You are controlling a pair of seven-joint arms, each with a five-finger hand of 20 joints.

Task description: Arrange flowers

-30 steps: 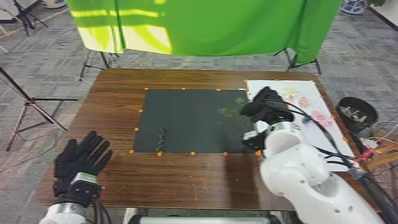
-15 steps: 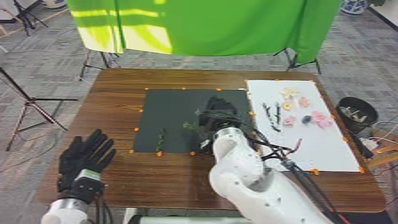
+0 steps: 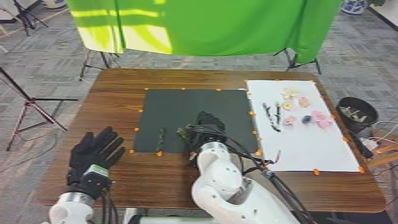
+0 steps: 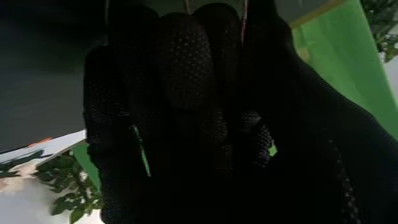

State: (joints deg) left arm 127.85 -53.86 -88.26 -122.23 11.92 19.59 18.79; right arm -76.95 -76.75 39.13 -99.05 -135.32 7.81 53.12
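One right hand (image 3: 210, 128), black knit glove with a visible mesh texture, over the near half of the dark mat; fingers curled, closed around a leafy sprig (image 3: 184, 133), green, thin and loosely branched, its leaves jutting from the hand's left side. One left hand (image 3: 89, 152), same black fabric, fingers straight and fanned apart, at the table's near left, just outside the mat. One dark mat (image 3: 191, 102), flat, matte, oblong, its edges marked with small orange tabs (image 3: 316, 171). One green stem (image 3: 162, 140), slender and knobbly, lying lengthwise on the mat near its near left corner. One white sheet (image 3: 302, 150), smooth and oblong, to the right of the mat, bearing: a cream bloom (image 3: 290, 92), ruffled, toward the far end; a pale pink bloom (image 3: 304, 102), small and rounded; a yellowish bloom (image 3: 287, 105), small, left of the pale pink one; a small pink bloom (image 3: 289, 120); a large pink bloom (image 3: 322, 120), broad-petalled, near the right edge; a dark oval piece (image 3: 306, 119) between these last two, its kind too small to tell; and dark twigs (image 3: 271, 117), thin and forked, along the sheet's left side. One brown table (image 3: 115, 107), wood grain, glossy. One black bin (image 3: 357, 102), round-mouthed, beside the table's right edge. One green cloth (image 3: 213, 30), hung in soft folds beyond the table.
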